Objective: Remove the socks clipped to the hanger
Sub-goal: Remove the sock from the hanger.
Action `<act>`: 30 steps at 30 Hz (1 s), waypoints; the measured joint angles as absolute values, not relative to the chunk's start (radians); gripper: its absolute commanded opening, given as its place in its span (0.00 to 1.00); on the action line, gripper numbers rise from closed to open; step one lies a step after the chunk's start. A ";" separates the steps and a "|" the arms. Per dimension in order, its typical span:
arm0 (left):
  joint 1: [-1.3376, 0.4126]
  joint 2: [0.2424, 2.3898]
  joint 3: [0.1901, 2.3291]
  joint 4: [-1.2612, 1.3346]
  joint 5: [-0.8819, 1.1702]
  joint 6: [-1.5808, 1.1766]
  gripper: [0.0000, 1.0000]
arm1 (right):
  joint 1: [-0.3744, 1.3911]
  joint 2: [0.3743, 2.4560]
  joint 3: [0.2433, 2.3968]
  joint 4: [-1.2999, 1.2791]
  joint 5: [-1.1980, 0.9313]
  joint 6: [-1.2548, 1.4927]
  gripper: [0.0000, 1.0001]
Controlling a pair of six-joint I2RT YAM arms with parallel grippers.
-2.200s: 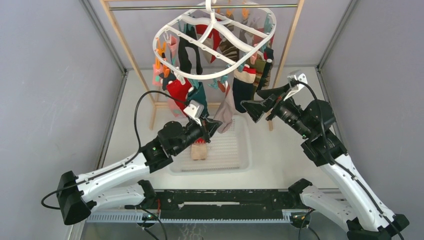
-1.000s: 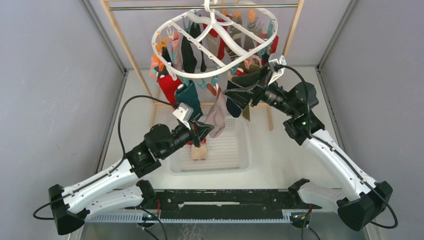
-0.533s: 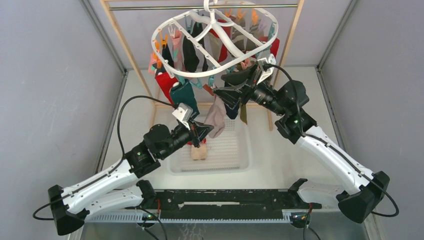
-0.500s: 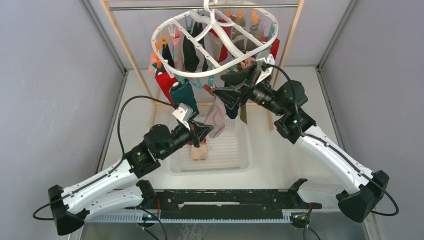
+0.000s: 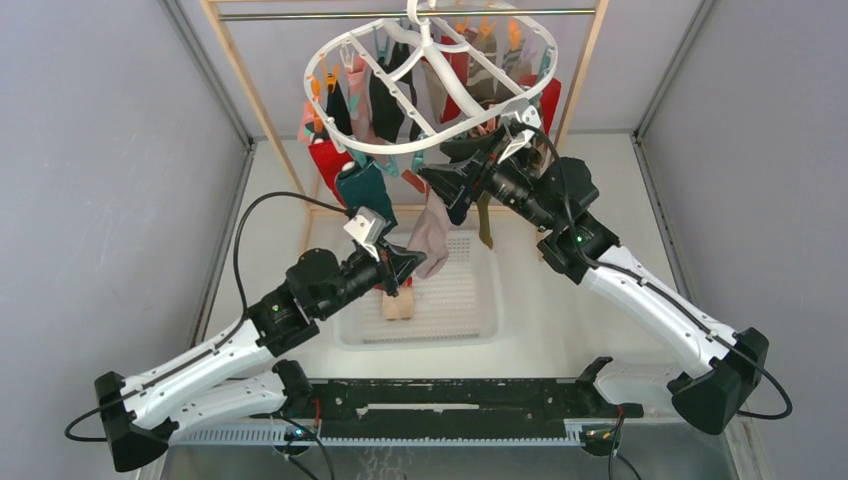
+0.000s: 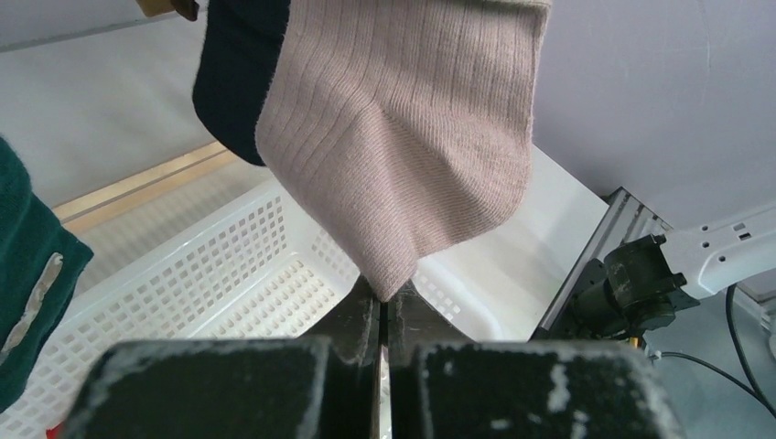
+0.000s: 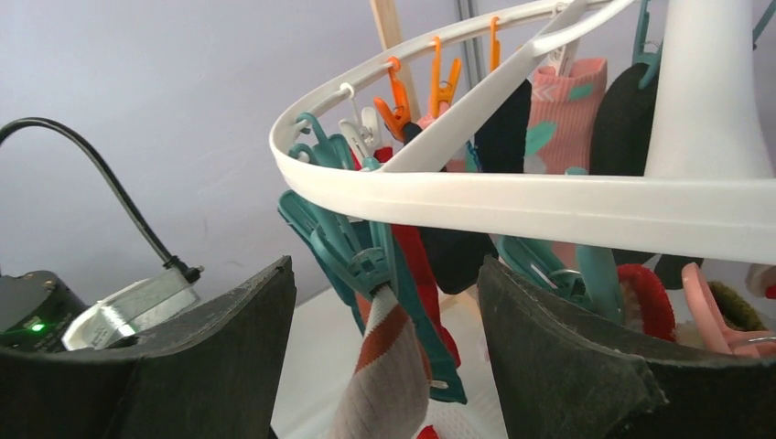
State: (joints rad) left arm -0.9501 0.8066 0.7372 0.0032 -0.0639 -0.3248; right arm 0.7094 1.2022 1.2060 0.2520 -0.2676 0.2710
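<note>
The white oval hanger [image 5: 352, 146] hangs from the wooden rack with several socks clipped to it, red, teal, black and pink. My left gripper [image 5: 410, 262] is shut on the toe of a beige-pink ribbed sock [image 5: 431, 232] that hangs from the hanger's near rim; the left wrist view shows the sock [image 6: 412, 137] pinched at my gripper [image 6: 382, 306]. My right gripper [image 5: 452, 180] is open just under the rim. In the right wrist view my right gripper [image 7: 384, 302] straddles a teal clip [image 7: 352, 251] that holds the sock's orange-striped cuff [image 7: 389, 366], below the rim [image 7: 549, 206].
A white mesh basket [image 5: 470, 320] sits on the table under the hanger with a pale sock [image 5: 398, 304] in it. The wooden rack's legs [image 5: 250, 85] stand on both sides. A dark teal sock [image 6: 27, 274] and a navy sock [image 6: 233, 82] hang beside the held one.
My right arm has moved left and up, bringing its open gripper under the hanger rim around the clip. The hanger swung slightly. My left gripper has kept its hold on the beige sock.
</note>
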 measured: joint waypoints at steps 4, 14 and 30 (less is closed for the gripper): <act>-0.950 0.806 0.755 -0.004 -0.055 -0.325 0.00 | 0.709 1.228 1.222 0.251 -0.250 0.270 0.80; -0.950 0.805 0.775 -0.004 -0.044 -0.325 0.00 | 0.709 1.254 1.225 0.257 -0.245 0.271 0.80; -0.950 0.829 0.775 -0.004 -0.037 -0.325 0.00 | 0.686 1.261 1.231 0.298 -0.271 0.278 0.79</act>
